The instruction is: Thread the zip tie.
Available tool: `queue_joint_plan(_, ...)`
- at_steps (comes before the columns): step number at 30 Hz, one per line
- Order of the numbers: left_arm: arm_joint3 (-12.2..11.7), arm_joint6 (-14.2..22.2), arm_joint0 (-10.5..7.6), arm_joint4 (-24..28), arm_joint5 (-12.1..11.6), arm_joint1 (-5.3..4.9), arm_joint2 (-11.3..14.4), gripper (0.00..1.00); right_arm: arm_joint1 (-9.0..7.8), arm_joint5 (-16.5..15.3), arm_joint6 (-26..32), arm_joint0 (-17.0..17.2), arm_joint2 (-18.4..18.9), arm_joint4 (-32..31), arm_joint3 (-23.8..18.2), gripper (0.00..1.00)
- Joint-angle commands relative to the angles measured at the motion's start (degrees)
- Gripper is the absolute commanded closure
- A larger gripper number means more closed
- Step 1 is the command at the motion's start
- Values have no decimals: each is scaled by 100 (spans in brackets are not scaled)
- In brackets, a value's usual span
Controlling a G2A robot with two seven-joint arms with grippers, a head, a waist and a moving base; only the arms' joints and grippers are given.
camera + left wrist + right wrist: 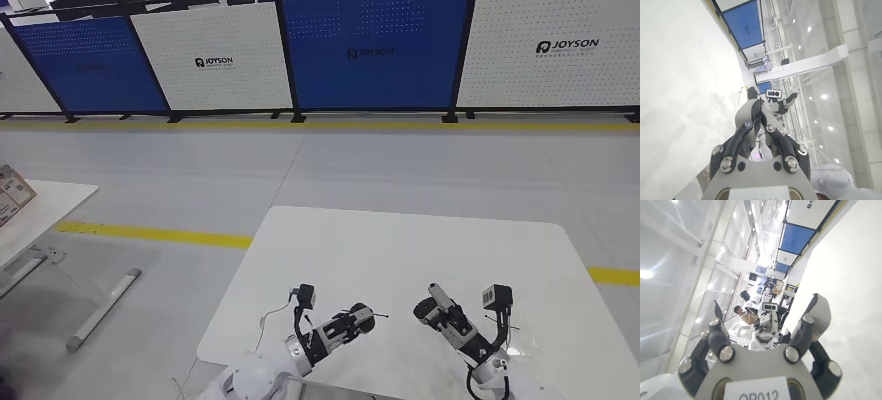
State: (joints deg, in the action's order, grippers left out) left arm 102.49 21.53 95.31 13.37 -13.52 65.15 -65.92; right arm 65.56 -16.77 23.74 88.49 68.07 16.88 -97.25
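Both arms sit low at the near edge of the bench (400,240), grippers turned toward each other with a gap between them. Left gripper (365,318) is clenched: in the left wrist view (757,111) the two fingers converge and the pads meet at the tips. A thin dark strip (754,121) runs by the pads. A short thin bit also pokes out of the tips in the top view, the end of the zip tie. Right gripper (428,300) is released: in the right wrist view (766,303) the fingers are spread wide, one toward the bench and one toward the ceiling. The left wrist view shows the same spread from the other side (772,94). The zip tie (739,95) is a thin black line held in the left gripper, poking out of its fingertips. It is apart from the right gripper. Top view shows only the tie's thin end at the left gripper's tips, and faint lines near the right arm. Behind the bench, a yellow line (150,234) crosses the floor and blue and white panels (375,55) stand along the back. A second table (40,215) is off to the left.
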Motion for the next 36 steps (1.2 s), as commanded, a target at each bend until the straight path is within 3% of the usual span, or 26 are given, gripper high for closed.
queue_joint_plan(1, 4, 7, 3, 6, 1, -1, -3, 100, 0, 0, 0, 0, 0, 0, 0, 0)
queue_joint_plan(8, 4, 7, 3, 6, 1, -1, -3, 100, 0, 0, 0, 0, 0, 0, 0, 0)
queue_joint_plan(13, -180, -128, -60, -384, 138, -8, 45, 100, 0, 0, 0, 0, 0, 0, 0, 0)
queue_joint_plan(17, -326, 162, -94, -645, 338, -41, 85, 100, 0, 0, 0, 0, 0, 0, 0, 0)
queue_joint_plan(28, -303, 211, -105, -557, 327, -37, 116, 100, 0, 0, 0, 0, 0, 0, 0, 0)
queue_joint_plan(34, -156, -185, -171, -328, 0, 25, 324, 100, 0, 0, 0, 0, 0, 0, 0, 0)
queue_joint_plan(36, -174, -355, -215, -450, -13, 43, 406, 100, 0, 0, 0, 0, 0, 0, 0, 0)
